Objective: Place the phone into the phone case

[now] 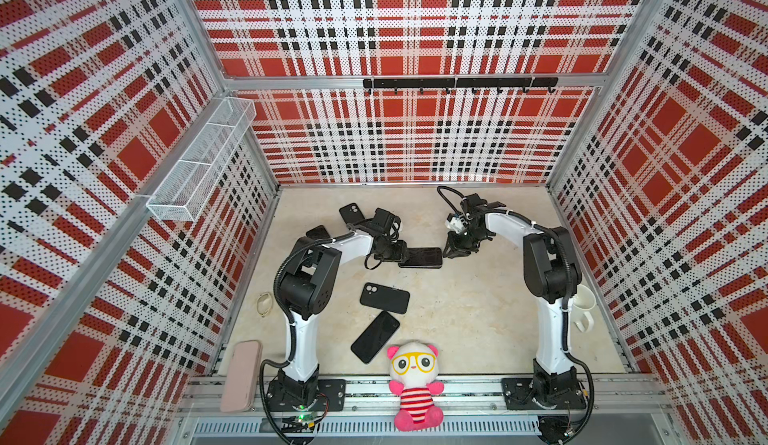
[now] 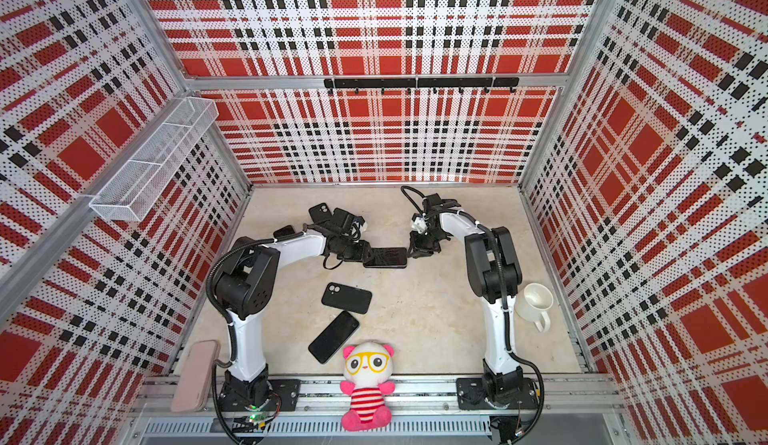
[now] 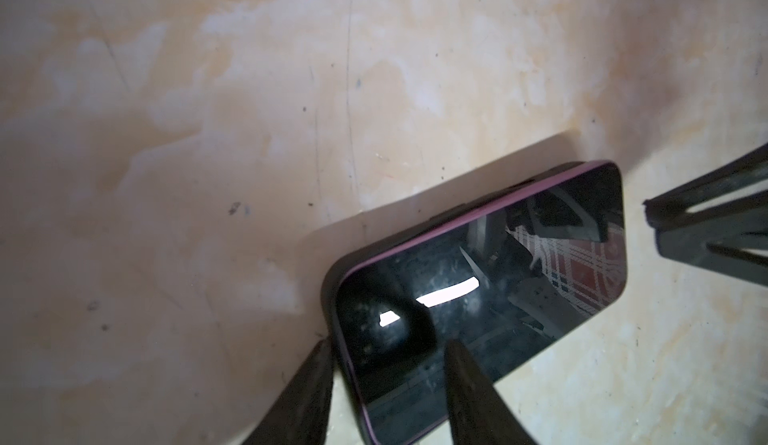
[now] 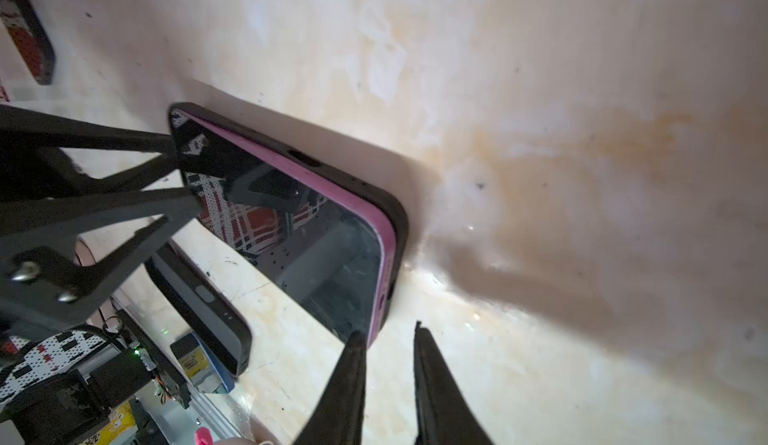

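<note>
A pink-edged phone (image 1: 420,257) (image 3: 498,276) (image 4: 311,247) lies screen up in a black phone case (image 3: 329,293) (image 4: 397,218) mid-table. Its pink side shows above the case's rim along one long side and at the end near my right gripper. My left gripper (image 1: 402,256) (image 2: 366,254) (image 3: 390,341) is open at the phone's left end. One finger sits outside the case's corner and the other over the screen. My right gripper (image 1: 446,254) (image 2: 411,252) (image 4: 388,328) is at the right end, jaws slightly apart and empty, one fingertip at the pink corner.
Nearer the front lie another black case (image 1: 384,297), back up, and a bare black phone (image 1: 375,337). One more case (image 1: 352,213) lies behind my left arm. A panda plush (image 1: 413,384), white mug (image 1: 584,306), pink pouch (image 1: 241,374) and gold loop line the edges.
</note>
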`<action>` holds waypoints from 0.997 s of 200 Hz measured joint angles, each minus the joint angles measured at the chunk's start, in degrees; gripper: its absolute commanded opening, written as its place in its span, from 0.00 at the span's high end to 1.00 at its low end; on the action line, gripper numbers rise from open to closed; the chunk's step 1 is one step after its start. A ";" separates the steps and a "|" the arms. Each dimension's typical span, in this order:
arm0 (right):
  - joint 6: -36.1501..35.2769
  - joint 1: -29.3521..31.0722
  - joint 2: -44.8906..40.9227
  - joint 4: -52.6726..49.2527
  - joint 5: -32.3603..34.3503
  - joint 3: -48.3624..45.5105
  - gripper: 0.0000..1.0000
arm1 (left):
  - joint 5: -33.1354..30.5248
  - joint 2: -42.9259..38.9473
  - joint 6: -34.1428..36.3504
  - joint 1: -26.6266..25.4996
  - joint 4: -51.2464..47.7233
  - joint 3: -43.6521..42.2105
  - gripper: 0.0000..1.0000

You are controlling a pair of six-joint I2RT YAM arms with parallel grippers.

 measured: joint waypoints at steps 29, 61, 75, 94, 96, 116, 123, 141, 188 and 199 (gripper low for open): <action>0.81 0.59 -0.50 1.38 -0.39 -0.26 0.84 | 0.00 0.00 0.00 0.00 -0.02 0.00 0.53; 1.16 1.16 -0.50 1.77 0.02 -2.12 0.84 | 0.00 0.00 0.00 -0.02 -0.02 0.00 0.54; 1.18 1.22 -0.48 1.79 0.42 -2.71 0.84 | 0.00 0.00 0.00 0.00 -0.02 0.00 0.54; 1.31 1.44 -0.48 1.99 0.50 -3.26 0.86 | 0.00 0.00 0.00 -0.02 -0.04 0.00 0.55; 1.40 1.46 -0.48 2.03 0.50 -3.32 0.86 | 0.00 0.00 -0.02 0.00 -0.04 0.00 0.55; 1.81 1.84 -0.37 2.34 0.28 -3.65 0.89 | -0.02 0.00 -0.02 0.00 -0.04 0.00 0.55; 1.97 1.92 -0.24 2.45 0.20 -3.72 0.90 | -0.02 0.00 -0.02 -0.02 -0.07 0.00 0.56; 2.29 2.14 0.04 2.67 0.28 -3.74 0.93 | -0.07 0.00 -0.02 0.00 -0.13 0.00 0.57; 3.37 2.14 0.04 3.17 0.09 -4.17 0.94 | -0.09 0.00 -0.11 0.00 -0.42 0.00 0.58; 3.74 2.14 0.00 3.63 -0.15 -4.57 0.93 | -0.09 0.00 -0.15 0.00 -0.44 0.00 0.58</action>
